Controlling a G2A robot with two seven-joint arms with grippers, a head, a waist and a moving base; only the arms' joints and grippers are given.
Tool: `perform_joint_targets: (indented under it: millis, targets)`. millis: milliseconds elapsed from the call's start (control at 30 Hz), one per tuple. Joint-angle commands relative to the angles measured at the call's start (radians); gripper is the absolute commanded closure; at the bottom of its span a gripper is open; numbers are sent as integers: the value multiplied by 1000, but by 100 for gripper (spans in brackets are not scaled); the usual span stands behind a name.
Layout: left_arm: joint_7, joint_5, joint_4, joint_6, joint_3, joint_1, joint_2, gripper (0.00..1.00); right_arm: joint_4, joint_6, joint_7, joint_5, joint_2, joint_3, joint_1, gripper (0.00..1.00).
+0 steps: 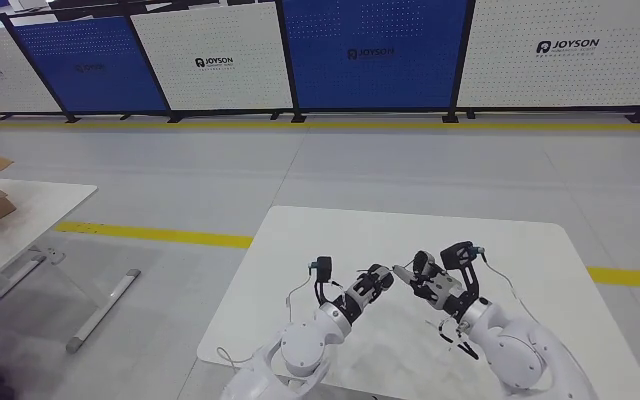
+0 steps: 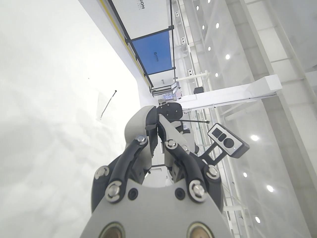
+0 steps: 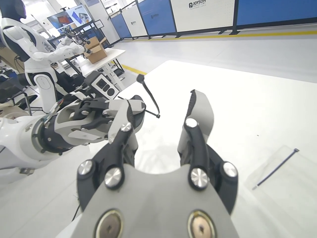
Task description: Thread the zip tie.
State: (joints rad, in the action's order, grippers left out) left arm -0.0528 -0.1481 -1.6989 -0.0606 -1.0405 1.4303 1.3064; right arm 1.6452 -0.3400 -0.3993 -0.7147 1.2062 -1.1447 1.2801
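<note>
A: What sort of place is this?
B: A robot lab hall: pegboard partitions (image 1: 375, 55), a yellow floor line (image 1: 150, 235), high ceiling lights (image 2: 254, 137), another robot (image 3: 17, 35) beside a cardboard box (image 3: 96, 50).

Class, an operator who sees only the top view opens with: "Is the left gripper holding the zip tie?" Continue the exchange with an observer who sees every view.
Observer: Yes. The left gripper is shut on a bent black zip tie.
Operator: Is the right gripper gripping it too?
Observer: No. The right gripper is open, apart from the tie.
Operator: Anything else on the table?
Observer: A second zip tie lies flat on a clear sheet on the table.
</note>
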Motion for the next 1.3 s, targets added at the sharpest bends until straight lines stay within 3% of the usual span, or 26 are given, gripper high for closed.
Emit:
perform_joint_targets:
  millis: [0,100,200,233,267,900,1267]
  targets:
    - [2,0,1,-3,0,0,0,100,1,0,2,-1,0,-1,2,68]
    - [4,-2,0,-7,-2,-1,0,100,2,0,-1,3,-1,-2,4,73]
    - [4,-3,-2,-7,-3,0,0,100,1,0,-2,4,-2,-1,5,88]
    - [4,-3,-2,-6,-3,0,0,100,1,0,-2,4,-2,0,5,99]
    - [4,-4,-4,-6,-3,0,0,100,0,0,0,5,-2,0,5,100]
    - [-24,-11,-10,55,5,2,1,100,5,0,-2,-5,-11,12,0,100]
    - [-3,21,12,18,15,-8,3,100,16,0,19,-2,-23,7,8,100]
